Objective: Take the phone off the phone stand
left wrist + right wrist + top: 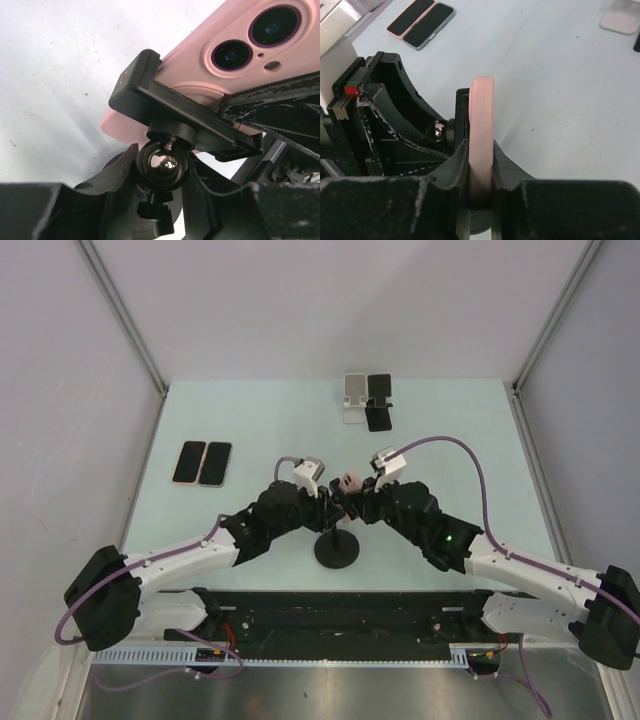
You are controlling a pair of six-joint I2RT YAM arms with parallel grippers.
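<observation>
A pink phone (235,45) sits in the black clamp of a phone stand (336,545) with a round black base and a chrome ball joint (163,165). My left gripper (161,172) is shut on the stand's ball joint, just under the clamp. My right gripper (481,162) is shut on the phone's pink edge (482,120), one finger on each face. In the top view both grippers meet over the stand, the left (318,502) and the right (358,502), with the phone (348,482) between them.
Two phones, a pink one (189,461) and a light blue one (213,463), lie flat at the table's left. A white stand (353,398) and a black stand (379,400) are at the back. Grey walls enclose the table.
</observation>
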